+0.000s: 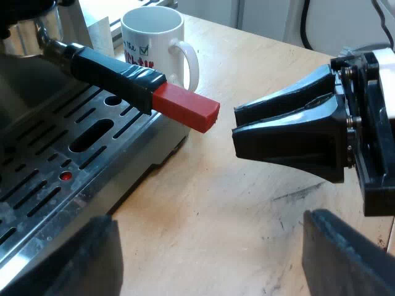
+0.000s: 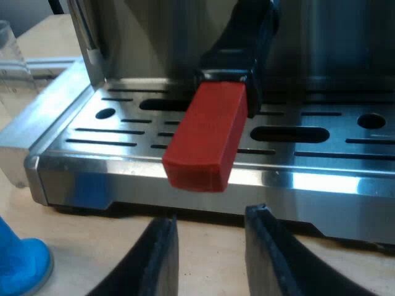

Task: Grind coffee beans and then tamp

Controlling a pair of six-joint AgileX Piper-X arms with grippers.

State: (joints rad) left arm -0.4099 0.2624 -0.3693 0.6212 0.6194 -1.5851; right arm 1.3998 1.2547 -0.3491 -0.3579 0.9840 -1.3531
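A: Looking outward from the right end effector, what are you seeing?

B: Its two black fingers are standing partly open with nothing between them, just short of the red block end of the dark-handled metal holder and a little beneath it. The holder is sitting locked into the front of the stainless-steel espresso machine, with its handle jutting out over the slotted metal drip tray.

A: And the left end effector?

B: It is hanging wide open and holding nothing, over the pale wooden surface at the tray's edge.

A: What is worrying you?

B: I am judging the right gap to be little wider than the red end. Fingers coming in low or off-centre are risking butting the block. Closing on its very tip is risking a slip when the handle is being twisted loose.

A: Anything nearby?

B: A chunky blue tamper is standing on the surface close to the right fingers, and a clear measuring glass is standing at the tray's corner. A wide swing is risking knocking either one. The white ceramic mug with printed lettering is standing just beyond the handle, so a holder jerking free is in danger of clipping it.
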